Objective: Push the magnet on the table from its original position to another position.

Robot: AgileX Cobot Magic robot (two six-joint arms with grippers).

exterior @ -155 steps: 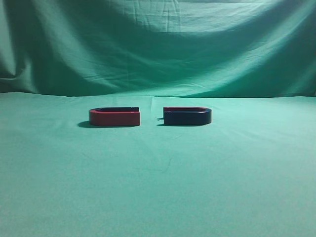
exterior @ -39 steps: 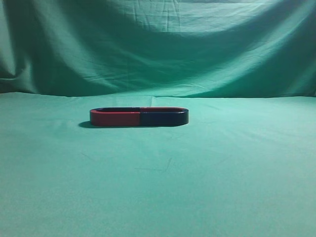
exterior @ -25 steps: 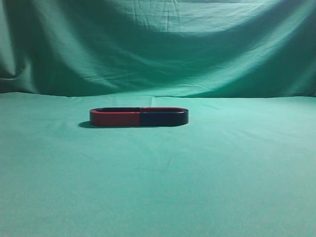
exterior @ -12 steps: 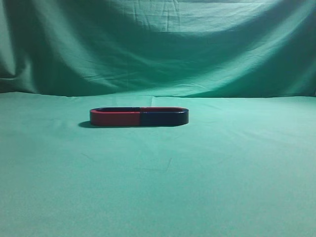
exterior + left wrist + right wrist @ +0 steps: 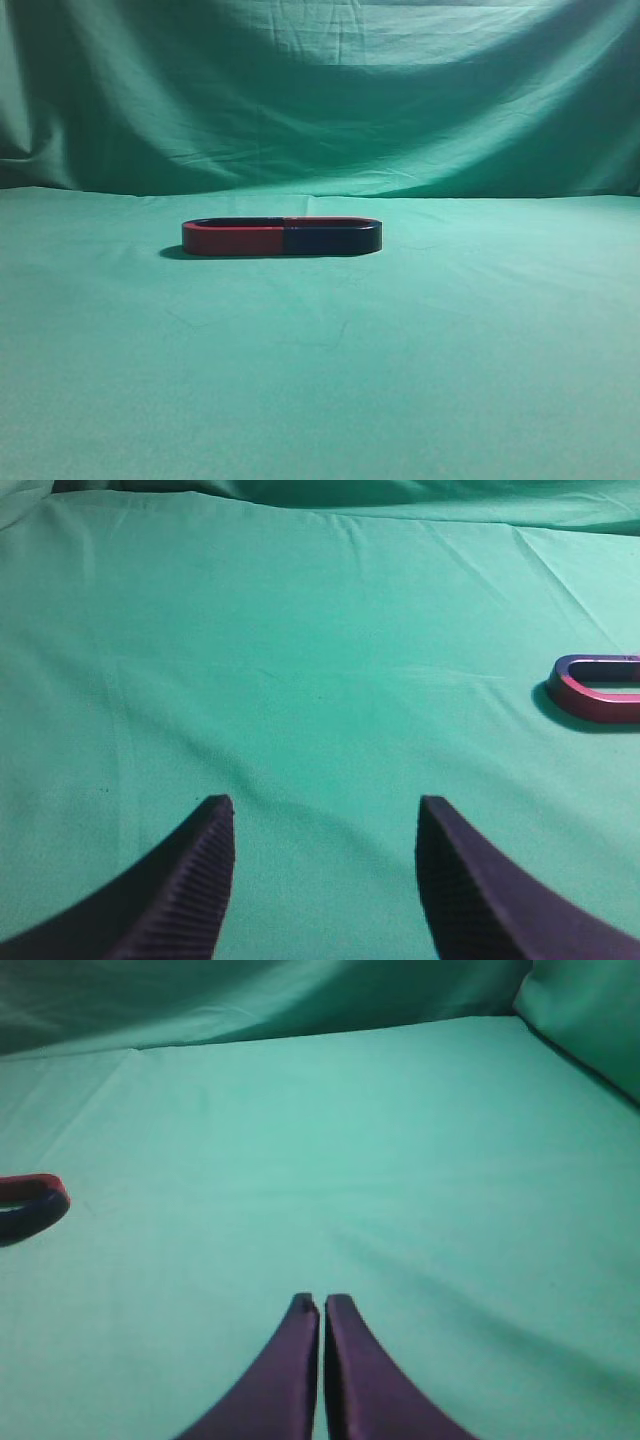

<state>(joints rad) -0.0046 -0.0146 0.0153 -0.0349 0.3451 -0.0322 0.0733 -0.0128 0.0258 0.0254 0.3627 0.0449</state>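
A: Is the magnet (image 5: pixel 30 1205) showing whole in the right wrist view?

B: No, the left edge is cutting it off; only its curved end is showing. In the left wrist view the right edge is cropping the red magnet (image 5: pixel 598 688) the same way.

A: And the pincers?

B: The bottom edges are cutting off both. Only the tips of the left pincer (image 5: pixel 325 825) and right pincer (image 5: pixel 322 1310) are showing. The exterior view is showing neither arm. The worktop (image 5: pixel 320 380) is running past every frame edge.

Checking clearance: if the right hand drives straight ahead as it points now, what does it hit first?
Nothing close: the shut right hand faces bare table. The dark magnet sits off left. Eventually, probably the backdrop.
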